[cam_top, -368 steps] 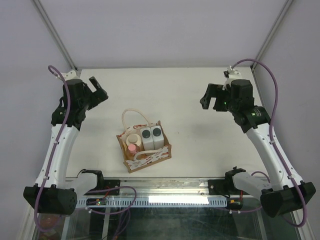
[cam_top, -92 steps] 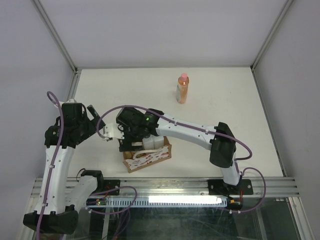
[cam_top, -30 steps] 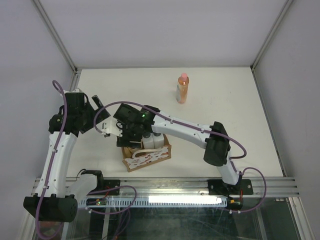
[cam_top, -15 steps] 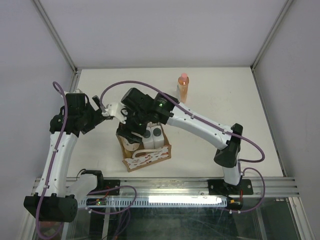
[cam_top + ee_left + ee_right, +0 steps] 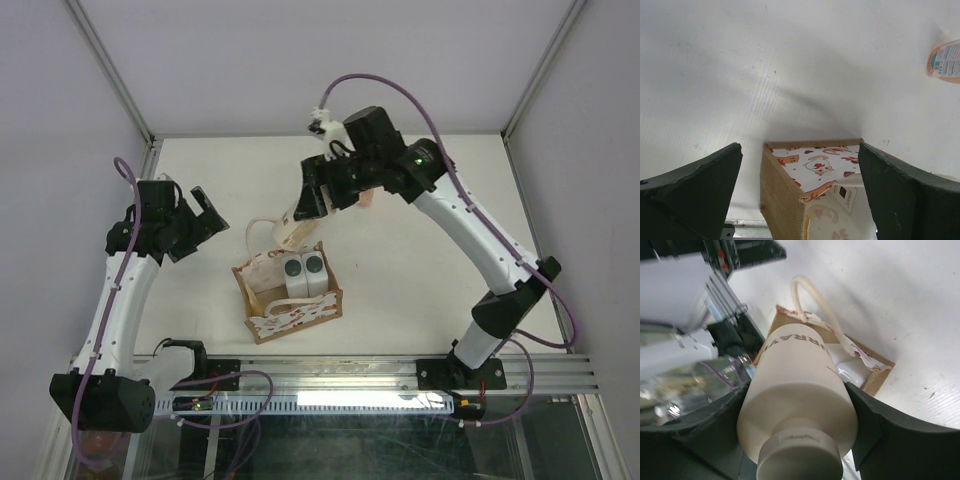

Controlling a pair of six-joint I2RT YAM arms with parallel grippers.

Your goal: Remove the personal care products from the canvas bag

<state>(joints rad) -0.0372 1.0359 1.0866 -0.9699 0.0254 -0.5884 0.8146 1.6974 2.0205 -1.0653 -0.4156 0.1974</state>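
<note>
Height is what we notice from the top camera: the right claw (image 5: 304, 204) carries the round beige plastic bottle with its beige cap (image 5: 288, 232) tilted in the air over the far rim of the small boxy tan canvas bag with cream, red-patterned panels (image 5: 296, 318), and we judge it clear of the bag. The bag sits on the white surface (image 5: 450, 270), and the two white bottles with dark grey caps (image 5: 303, 267) stand side by side inside. The left claw (image 5: 207, 208) hovers off to the bag's left, spread wide with nothing in it.

From the left wrist we see those wide fingers framing a corner of the bag. The orange bottle (image 5: 945, 60) shows at the frame's right edge, out on the surface, its white label too small for us to read.

From the right wrist, the fingers press both sides of the beige bottle's body, closed onto it. Dark capitals run around its body; we read "RRAY" and the rest curves away. We judge it light, stiff and smooth, so liable to twist in a mid-body hold. For the white pair, we would take each just below the cap, the only part the bag leaves exposed.
</note>
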